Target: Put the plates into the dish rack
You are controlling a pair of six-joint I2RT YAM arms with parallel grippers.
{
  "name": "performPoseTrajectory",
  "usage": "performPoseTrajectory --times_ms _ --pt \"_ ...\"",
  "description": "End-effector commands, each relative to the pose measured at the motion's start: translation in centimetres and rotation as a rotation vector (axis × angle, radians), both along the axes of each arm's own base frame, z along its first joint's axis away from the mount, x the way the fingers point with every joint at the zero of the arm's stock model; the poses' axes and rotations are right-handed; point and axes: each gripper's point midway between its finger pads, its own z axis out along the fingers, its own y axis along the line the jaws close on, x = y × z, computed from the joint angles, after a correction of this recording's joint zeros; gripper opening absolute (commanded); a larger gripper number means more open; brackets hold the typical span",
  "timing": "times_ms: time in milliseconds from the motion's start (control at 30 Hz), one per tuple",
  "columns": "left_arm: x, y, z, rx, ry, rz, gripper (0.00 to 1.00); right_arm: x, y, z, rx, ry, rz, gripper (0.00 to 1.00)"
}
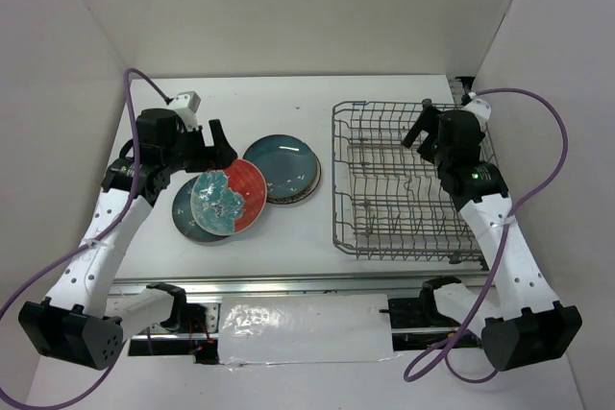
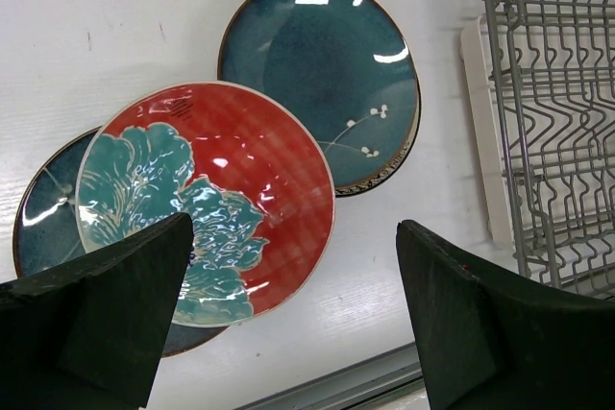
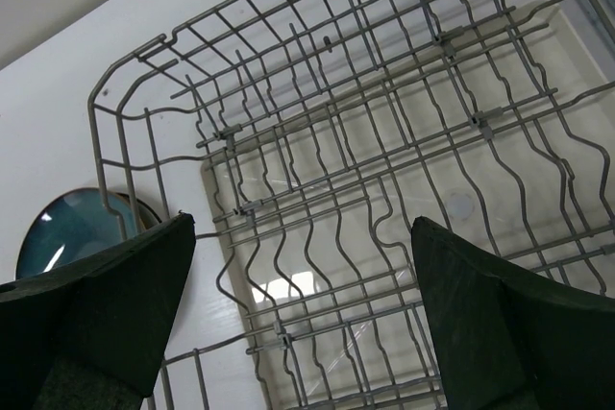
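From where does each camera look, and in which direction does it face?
Top external: above and behind the robot, facing down on the table; the left arm and right arm show.
Left wrist: on the left arm, facing down at the red plate; its open jaws show.
Right wrist: above the dish rack, facing down into it; its open jaws show.
Shared: both wrist views hold the dish rack and a teal plate.

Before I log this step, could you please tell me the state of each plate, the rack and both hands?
red plate: lying partly on left teal plate.
left teal plate: flat, partly covered.
right teal plate: flat, atop pale plate.
dish rack: empty.
left hand: open, above red plate.
right hand: open, above dish rack.
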Motion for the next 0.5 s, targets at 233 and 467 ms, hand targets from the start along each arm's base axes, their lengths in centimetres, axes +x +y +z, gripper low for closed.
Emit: performPoseTrajectory --times_ms 233,467 --pt "0.0 -0.4 1.8 -0.006 -0.07 -0.034 0.99 -1.2 1.6 2.2 -0.002 -0.088 0.114 1.0" --pt "-0.2 0.2 1.5 0.001 -0.029 0.011 0.99 -1.5 13.7 5.3 0.016 -0.116 0.463 1.0"
